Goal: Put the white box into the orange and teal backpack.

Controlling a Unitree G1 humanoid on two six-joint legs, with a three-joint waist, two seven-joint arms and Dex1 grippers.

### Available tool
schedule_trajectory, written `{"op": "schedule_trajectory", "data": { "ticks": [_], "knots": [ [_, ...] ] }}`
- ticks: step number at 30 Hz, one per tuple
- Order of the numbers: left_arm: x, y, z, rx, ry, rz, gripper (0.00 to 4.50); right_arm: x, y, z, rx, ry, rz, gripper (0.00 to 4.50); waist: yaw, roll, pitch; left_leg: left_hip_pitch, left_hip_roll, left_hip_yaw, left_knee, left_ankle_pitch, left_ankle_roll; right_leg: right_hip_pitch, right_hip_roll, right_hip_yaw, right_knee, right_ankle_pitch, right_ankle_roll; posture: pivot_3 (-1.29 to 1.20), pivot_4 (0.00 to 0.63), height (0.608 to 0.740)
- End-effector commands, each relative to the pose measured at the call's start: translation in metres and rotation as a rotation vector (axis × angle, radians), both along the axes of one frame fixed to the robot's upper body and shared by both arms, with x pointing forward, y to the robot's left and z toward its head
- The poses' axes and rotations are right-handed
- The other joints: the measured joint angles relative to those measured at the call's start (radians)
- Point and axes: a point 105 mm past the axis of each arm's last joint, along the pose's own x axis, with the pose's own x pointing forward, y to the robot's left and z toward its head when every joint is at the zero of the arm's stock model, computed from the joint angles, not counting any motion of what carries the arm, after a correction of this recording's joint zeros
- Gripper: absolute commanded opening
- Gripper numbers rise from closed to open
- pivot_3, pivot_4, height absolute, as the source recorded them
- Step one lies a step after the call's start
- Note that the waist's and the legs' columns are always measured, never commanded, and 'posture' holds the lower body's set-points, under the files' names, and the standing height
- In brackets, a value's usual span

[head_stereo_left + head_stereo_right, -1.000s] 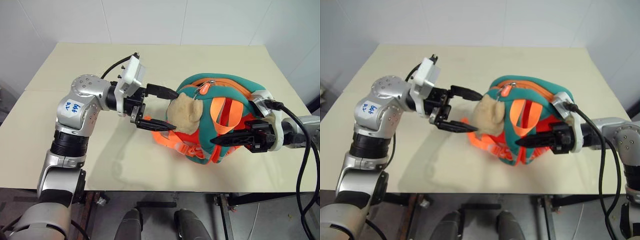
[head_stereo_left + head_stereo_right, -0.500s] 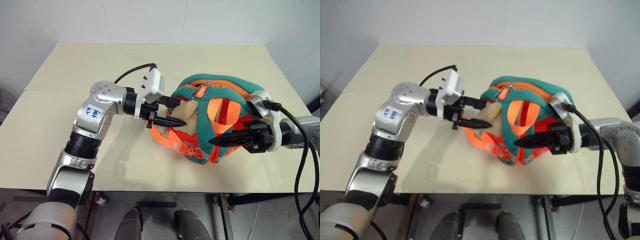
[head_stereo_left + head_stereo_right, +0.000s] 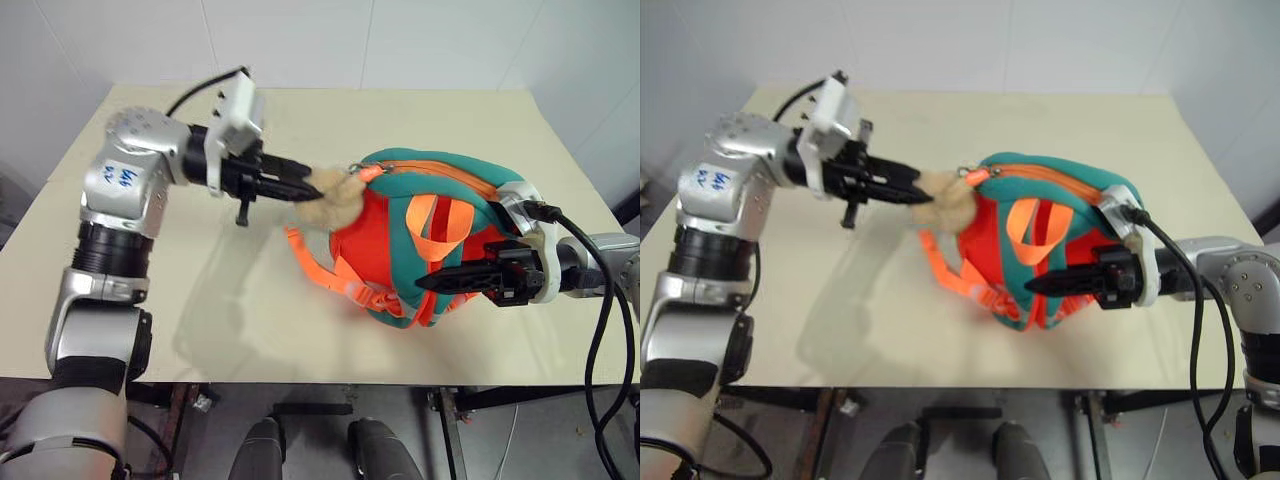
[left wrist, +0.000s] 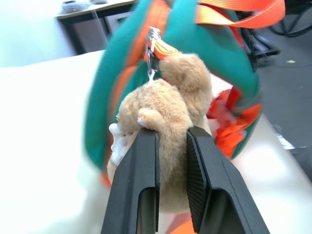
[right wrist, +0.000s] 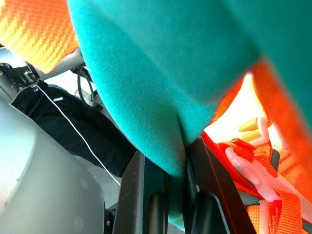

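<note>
On the cream table (image 3: 150, 330), toward its right half, sits the orange and teal backpack (image 3: 400, 235), a small rounded bag with a bright orange body, a thick teal band running over its top and down its sides, and orange webbing straps (image 3: 330, 270) trailing onto the tabletop toward the front edge. A zipper line with a small orange pull (image 4: 157, 46) runs along the teal band. Hanging from that pull is a tan plush toy (image 3: 330, 200), fuzzy and lumpy, stretched out to the bag's left side.

From the left, the left gripper (image 3: 300, 188) reaches in roughly level, and its two black fingers (image 4: 141, 185) are pinched tight on the plush toy, fur bulging out between and above them. From the right, the right gripper (image 3: 440, 281) is clamped on a fold of the bag's teal trim near the lower right; up close the teal fabric (image 5: 170, 87) is squeezed into the narrow gap between its fingers (image 5: 131, 195), with orange strap webbing and a pale plastic buckle (image 5: 248, 165) beside it.

Whether the zipper is open at all is hard to judge; the top of the bag looks closed. The far side and the underside of the backpack are hidden. The toy's shape is hard to read, since the gripper covers part of it.
</note>
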Motion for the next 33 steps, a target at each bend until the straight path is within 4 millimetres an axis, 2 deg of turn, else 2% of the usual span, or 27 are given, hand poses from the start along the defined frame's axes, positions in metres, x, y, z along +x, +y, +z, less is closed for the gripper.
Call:
{"op": "schedule_trajectory", "data": {
  "ticks": [1,3,7,12,16,20,22,26,30,33],
  "knots": [
    [0.013,0.026,0.014,-0.004,-0.049,0.093,0.62,-0.004,-0.001,0.007,0.021,-0.024,0.01,0.02,-0.001,0.0,0.0,0.0,0.0,0.0,-0.001,0.0,0.0,0.0,0.0,0.0,0.0,0.0,0.0,0.0,0.15,0.74],
    [0.019,0.032,0.01,0.004,-0.034,0.113,0.62,-0.004,-0.001,0.007,0.022,-0.024,0.01,0.02,-0.001,0.0,0.0,0.0,0.0,0.0,-0.002,0.0,0.0,-0.001,0.0,0.0,-0.001,0.0,0.0,0.0,0.15,0.74],
    [0.041,0.041,-0.017,0.004,0.055,0.203,0.62,-0.005,-0.002,0.009,0.023,-0.024,0.006,0.02,-0.003,0.0,0.0,0.0,0.0,0.0,-0.002,0.0,0.0,-0.001,0.0,0.0,0.0,0.0,0.0,0.0,0.15,0.74],
    [0.052,0.04,-0.044,0.024,0.148,0.249,0.62,-0.009,-0.004,0.01,0.022,-0.023,0.0,0.02,-0.002,0.0,0.0,-0.003,0.0,0.0,-0.001,0.0,0.0,-0.003,0.0,0.0,0.001,0.0,0.0,0.0,0.15,0.74],
    [0.061,0.039,-0.083,0.09,0.239,0.315,0.62,-0.013,-0.006,0.012,0.023,-0.02,-0.009,0.02,0.002,0.0,0.0,-0.004,0.0,0.0,-0.002,0.0,0.0,-0.006,0.0,0.0,0.002,0.0,0.0,0.0,0.15,0.74],
    [0.064,0.033,-0.103,0.092,0.298,0.339,0.62,-0.015,-0.007,0.013,0.025,-0.019,-0.014,0.02,0.001,0.0,0.0,-0.006,0.0,0.001,-0.001,0.0,0.0,-0.007,0.0,0.0,0.003,0.0,0.0,0.0,0.15,0.74],
    [0.063,0.024,-0.132,0.132,0.366,0.346,0.62,-0.016,-0.007,0.014,0.029,-0.018,-0.017,0.02,0.003,0.0,0.0,-0.006,0.0,0.001,-0.001,0.0,0.0,-0.007,0.0,0.0,0.003,0.0,0.0,0.0,0.15,0.74],
    [0.054,0.014,-0.163,0.188,0.411,0.299,0.62,-0.016,-0.006,0.013,0.033,-0.019,-0.019,0.02,0.003,0.0,-0.001,-0.005,0.0,0.001,-0.001,0.0,0.0,-0.007,0.0,0.0,0.003,0.0,0.0,0.0,0.15,0.74],
    [0.039,0.015,-0.18,0.235,0.426,0.211,0.62,-0.012,-0.005,0.012,0.028,-0.063,-0.037,0.02,0.004,0.002,-0.002,-0.002,0.0,0.0,-0.001,0.0,0.0,-0.003,-0.001,0.0,0.003,0.0,0.0,0.0,0.15,0.74],
    [0.032,0.026,-0.177,0.24,0.333,0.166,0.62,0.002,-0.007,0.004,-0.034,-0.19,-0.12,0.02,0.001,0.002,-0.002,0.005,0.0,0.001,-0.002,0.0,0.0,0.004,-0.001,0.0,0.0,0.0,0.0,0.0,0.15,0.74]
  ]
}}
